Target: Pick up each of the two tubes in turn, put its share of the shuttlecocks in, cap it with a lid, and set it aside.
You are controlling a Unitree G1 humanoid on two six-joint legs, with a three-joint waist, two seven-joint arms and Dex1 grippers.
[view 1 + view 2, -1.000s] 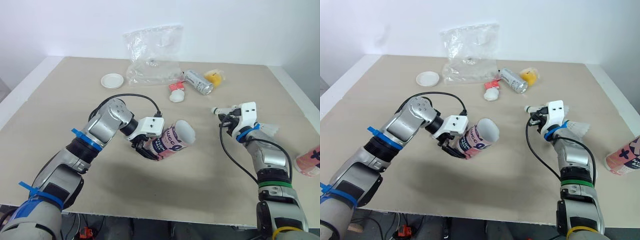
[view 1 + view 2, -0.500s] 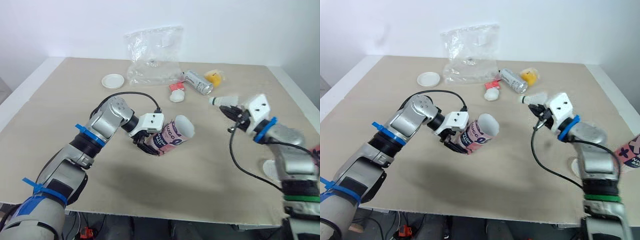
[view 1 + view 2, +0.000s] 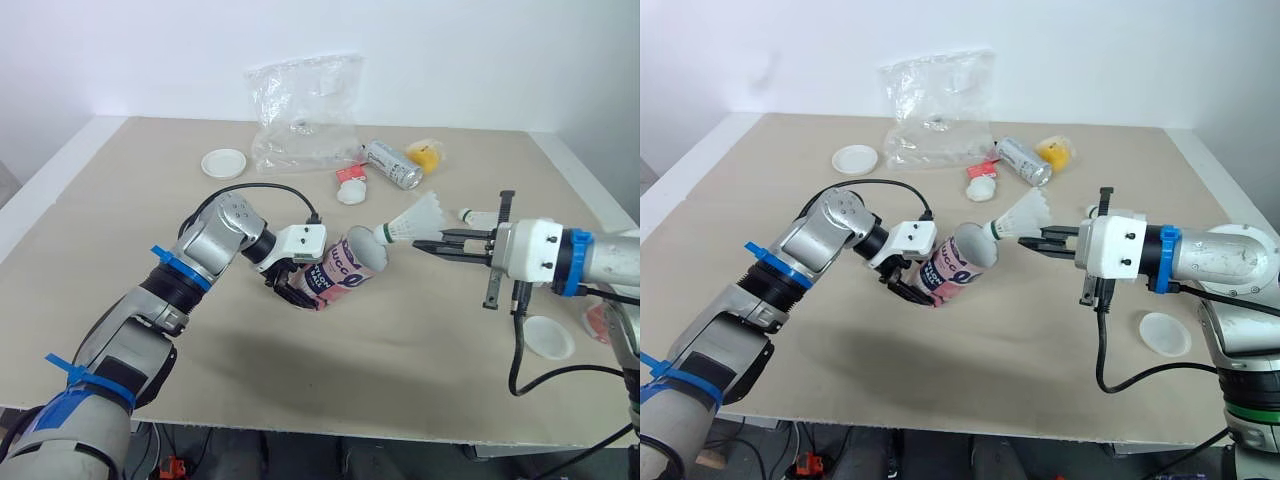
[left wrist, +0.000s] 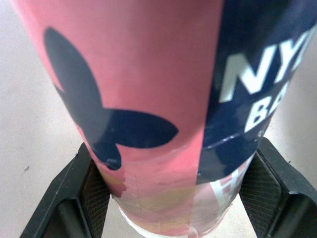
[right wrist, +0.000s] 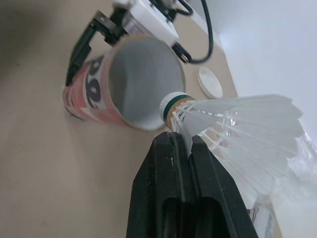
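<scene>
Left eye view: since half a second ago our right gripper [image 3: 420, 243] has swung in toward the tube [image 3: 350, 270], jaws pinched shut on a shuttlecock [image 3: 412, 220], its cork now just at the tube's open mouth. Our left gripper [image 3: 298, 292] stays clamped round the tilted tube's base. We judge insertion comes next.

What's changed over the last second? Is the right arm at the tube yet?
The right gripper, holding the shuttlecock, has swung in from the table's right side toward the tube. The cork now sits at the open rim, not yet inside. The left gripper stays clamped on the tilted tube. The bag, can and far lid lie unchanged.
</scene>
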